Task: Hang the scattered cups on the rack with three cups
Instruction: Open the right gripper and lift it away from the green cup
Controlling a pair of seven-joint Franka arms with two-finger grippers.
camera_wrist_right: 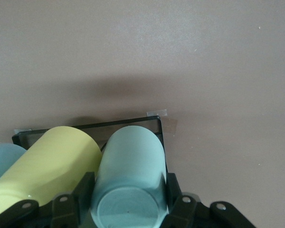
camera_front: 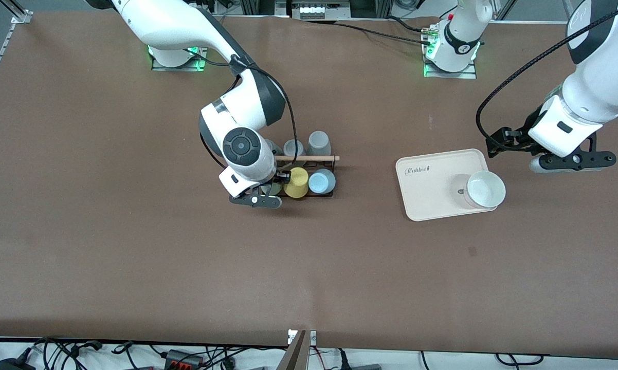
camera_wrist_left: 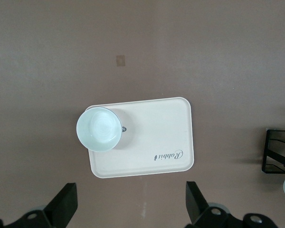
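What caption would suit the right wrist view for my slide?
Right end effector gripping a mint-green cup on the black rack, beside the yellow cup.

The only writing I can read is "Rabbit", in dark script on the cream tray [camera_front: 432, 185], at its upper left corner in the front view; in my left wrist view it looks upside down.
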